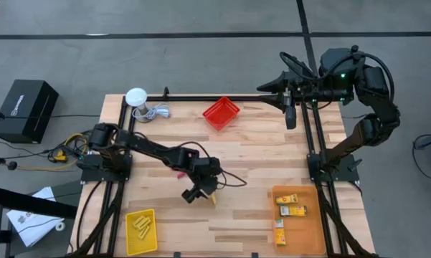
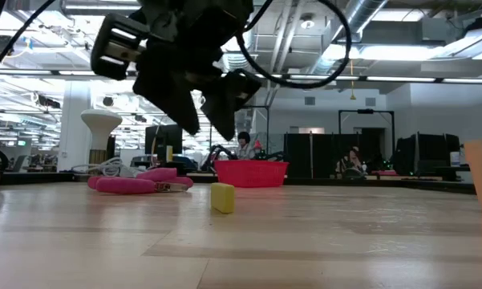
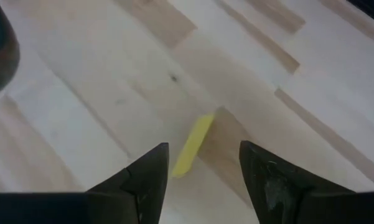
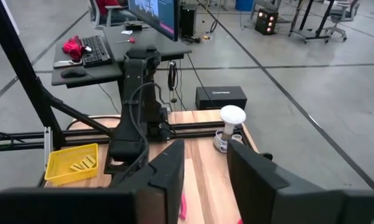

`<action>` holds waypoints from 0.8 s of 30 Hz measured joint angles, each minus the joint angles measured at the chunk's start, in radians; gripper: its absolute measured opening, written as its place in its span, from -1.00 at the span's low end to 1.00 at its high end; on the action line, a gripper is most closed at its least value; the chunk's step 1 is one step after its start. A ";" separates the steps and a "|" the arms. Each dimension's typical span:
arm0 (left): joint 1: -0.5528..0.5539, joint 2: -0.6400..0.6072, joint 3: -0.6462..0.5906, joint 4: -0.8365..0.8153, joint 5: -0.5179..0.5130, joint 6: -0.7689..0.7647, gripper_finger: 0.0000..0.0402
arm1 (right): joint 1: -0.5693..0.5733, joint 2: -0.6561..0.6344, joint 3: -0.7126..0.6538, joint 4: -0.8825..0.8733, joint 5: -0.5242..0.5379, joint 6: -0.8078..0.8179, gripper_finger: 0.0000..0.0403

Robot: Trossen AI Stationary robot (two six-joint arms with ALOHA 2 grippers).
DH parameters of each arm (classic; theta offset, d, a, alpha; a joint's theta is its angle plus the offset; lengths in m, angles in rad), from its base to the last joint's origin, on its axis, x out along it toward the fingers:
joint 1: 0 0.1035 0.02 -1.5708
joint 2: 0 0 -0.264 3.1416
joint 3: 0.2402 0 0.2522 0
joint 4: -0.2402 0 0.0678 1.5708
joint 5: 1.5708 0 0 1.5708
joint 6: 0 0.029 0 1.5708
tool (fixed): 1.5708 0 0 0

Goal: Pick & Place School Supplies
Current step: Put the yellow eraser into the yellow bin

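Observation:
A small yellow piece (image 3: 193,144) lies flat on the wooden table (image 1: 258,158), near the middle (image 1: 214,198). My left gripper (image 3: 203,145) hangs open just above it, slanting down, one finger on either side, touching nothing. In the low view the gripper (image 2: 204,120) is clear above the piece (image 2: 222,197). Pink-red scissors (image 2: 132,185) lie on the table farther back, mostly hidden under the left arm in the high view. My right gripper (image 4: 205,162) is raised high over the far right corner (image 1: 269,87), open and empty.
A yellow bin (image 1: 141,231) with several yellow pieces stands at the near left. An orange bin (image 1: 307,240) with yellow-orange boxes stands at the near right. A red bin (image 1: 221,113) is at the far middle. A white round object with a cable (image 1: 136,97) is at the far left.

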 joint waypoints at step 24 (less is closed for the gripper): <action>-0.029 0.108 0.011 0.043 -0.036 0.000 -0.05 | 0.000 0.000 0.000 0.006 -0.025 0.007 -0.39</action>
